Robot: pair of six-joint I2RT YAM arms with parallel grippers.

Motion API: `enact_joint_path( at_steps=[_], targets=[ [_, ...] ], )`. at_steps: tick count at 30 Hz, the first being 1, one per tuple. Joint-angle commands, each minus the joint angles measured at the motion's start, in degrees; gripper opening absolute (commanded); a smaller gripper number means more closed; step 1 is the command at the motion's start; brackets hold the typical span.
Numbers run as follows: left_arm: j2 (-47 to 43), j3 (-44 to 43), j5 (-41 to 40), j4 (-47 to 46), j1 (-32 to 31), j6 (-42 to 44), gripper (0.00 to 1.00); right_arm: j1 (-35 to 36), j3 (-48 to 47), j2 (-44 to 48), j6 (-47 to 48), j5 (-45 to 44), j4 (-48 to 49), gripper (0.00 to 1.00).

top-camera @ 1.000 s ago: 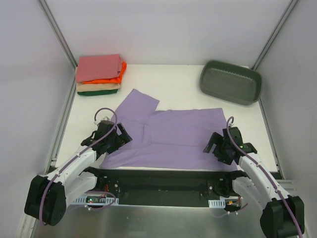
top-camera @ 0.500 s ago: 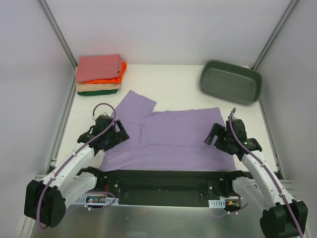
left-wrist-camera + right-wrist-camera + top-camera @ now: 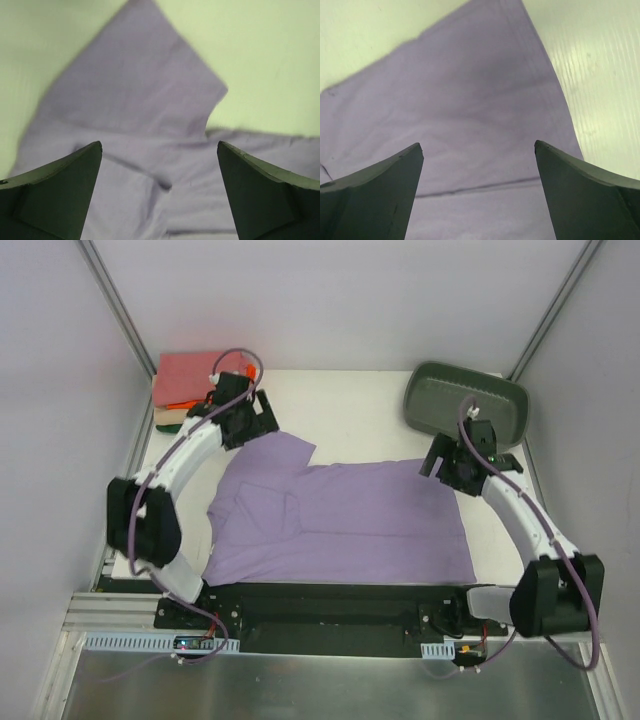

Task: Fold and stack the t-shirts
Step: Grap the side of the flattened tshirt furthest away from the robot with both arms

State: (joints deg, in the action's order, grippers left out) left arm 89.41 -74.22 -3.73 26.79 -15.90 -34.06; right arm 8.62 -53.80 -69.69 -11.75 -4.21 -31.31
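Note:
A lavender t-shirt lies spread flat on the white table, one sleeve pointing to the far left. My left gripper hovers open and empty over that sleeve; the left wrist view shows the sleeve between my fingers. My right gripper hovers open and empty over the shirt's far right corner, seen in the right wrist view. A stack of folded shirts, salmon-pink on top, sits at the far left corner, partly hidden by my left arm.
A grey-green plastic tub stands at the far right, just behind my right arm. Metal frame posts and white walls close in the table's sides. A small wrinkled fold sits in the shirt's left part.
Both arms have swung from over the shirt's middle out to its far edge. The left gripper now sits by the stack, the right by the tub. Both stay open.

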Motion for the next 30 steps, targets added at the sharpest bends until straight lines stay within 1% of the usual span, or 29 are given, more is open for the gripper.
enact_joint_path(
  at_steps=[1, 4, 6, 8, 11, 15, 18, 20, 22, 25, 28, 29, 30],
  targets=[
    [14.88, -16.62, 1.71, 3.44, 1.92, 6.72, 0.95, -1.85, -7.88, -9.48, 3.04, 2.89, 1.78, 0.96],
    [26.74, -31.46, -1.27, 7.56, 2.36, 9.89, 0.91, -2.03, -11.93, -14.84, 5.15, 2.89, 1.69, 0.96],
    [33.78, -41.14, -2.77, 11.96, 2.63, 11.03, 0.84, -2.03, -13.08, -17.22, 5.51, 1.67, 2.04, 0.96],
    [39.33, -47.39, -4.53, 12.67, 2.72, 12.96, 0.82, -2.03, -13.52, -18.98, 5.6, -0.35, 2.92, 0.96],
    [45.66, -54.61, -4.89, 13.47, 2.89, 16.3, 0.74, -2.03, -14.49, -20.83, 5.95, -2.9, 3.1, 0.96],
    [49.02, -56.3, -6.03, 13.47, 2.89, 18.94, 0.7, -2.12, -14.49, -21.54, 5.95, -3.35, 3.97, 0.96],
    [51.13, -56.22, -6.91, 13.64, 2.89, 20.35, 0.63, -2.12, -13.61, -21.54, 5.86, -2.47, 5.38, 0.96],
    [51.83, -55.34, -6.21, 13.82, 2.89, 20.35, 0.59, -2.12, -13.09, -21.63, 5.95, -2.56, 5.56, 0.96],
    [52.62, -55.07, -5.68, 13.82, 2.89, 20.35, 0.51, -2.12, -12.82, -21.63, 6.04, -3.08, 5.65, 0.96],
    [53.76, -55.51, -4.1, 13.73, 2.89, 19.83, 0.51, -2.12, -12.38, -21.98, 6.04, -2.91, 6.26, 0.96],
    [54.3, -55.25, -2.69, 13.82, 2.89, 19.39, 0.45, -2.12, -12.03, -22.85, 5.95, -1.86, 6.96, 0.96],
    [54.12, -54.73, -2.52, 13.82, 2.89, 19.47, 0.43, -2.21, -12.2, -23.29, 5.95, -2.21, 6.96, 0.96],
    [53.86, -54.11, -2.51, 13.82, 2.89, 19.65, 0.38, -2.29, -12.38, -23.56, 5.86, -2.56, 7.05, 0.96]
  ],
)
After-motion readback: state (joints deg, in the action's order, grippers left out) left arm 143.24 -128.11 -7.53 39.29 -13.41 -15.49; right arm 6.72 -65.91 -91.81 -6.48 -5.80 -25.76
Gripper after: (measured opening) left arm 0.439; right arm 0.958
